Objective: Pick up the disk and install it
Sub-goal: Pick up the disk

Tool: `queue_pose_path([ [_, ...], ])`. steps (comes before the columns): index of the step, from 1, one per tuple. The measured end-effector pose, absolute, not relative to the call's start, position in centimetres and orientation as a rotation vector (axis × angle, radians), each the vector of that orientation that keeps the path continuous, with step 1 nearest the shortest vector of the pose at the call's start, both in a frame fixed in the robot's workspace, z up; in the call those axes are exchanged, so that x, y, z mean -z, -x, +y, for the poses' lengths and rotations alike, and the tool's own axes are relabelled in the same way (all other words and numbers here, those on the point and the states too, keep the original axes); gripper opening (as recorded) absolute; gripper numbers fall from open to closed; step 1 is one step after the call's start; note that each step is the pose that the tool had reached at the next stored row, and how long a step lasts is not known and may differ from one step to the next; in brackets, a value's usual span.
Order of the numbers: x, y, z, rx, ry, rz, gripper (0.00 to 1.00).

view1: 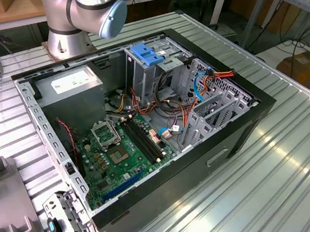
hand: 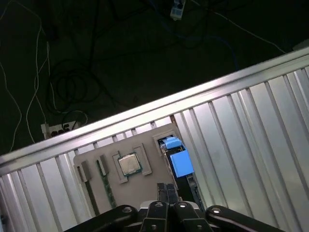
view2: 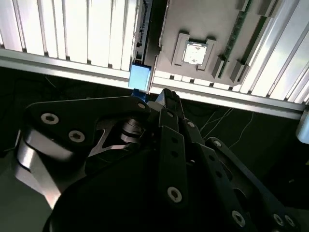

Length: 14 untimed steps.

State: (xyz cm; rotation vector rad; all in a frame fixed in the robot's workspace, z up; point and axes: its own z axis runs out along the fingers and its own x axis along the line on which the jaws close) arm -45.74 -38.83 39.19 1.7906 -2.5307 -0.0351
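Gripper (hand: pixel 166 189) hangs over the grey fixture tray (hand: pixel 130 186) at the edge of the ribbed metal table (hand: pixel 251 135). Fingers look drawn close together, narrow, and I can't make out anything between them. The disk (hand: pixel 181 163) stands on edge in a slot of that tray, blue rail end up, just beside the fingertips; I can't tell if they touch. In the second wrist view the disk (view2: pixel 141 77) sits right off the gripper (view2: pixel 157 99) tip. A processor chip (hand: pixel 129 164) lies flat in its own pocket near the disk. In the exterior view I see the open computer case (view1: pixel 144 123) on the table and the arm's base (view1: pixel 88 10) behind it.
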Motion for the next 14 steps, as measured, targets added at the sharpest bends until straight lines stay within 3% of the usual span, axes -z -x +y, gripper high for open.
queue_pose_path([
  [14, -39.19, 45.74, -38.83, 0.031, -1.951, -2.408, 0.11],
])
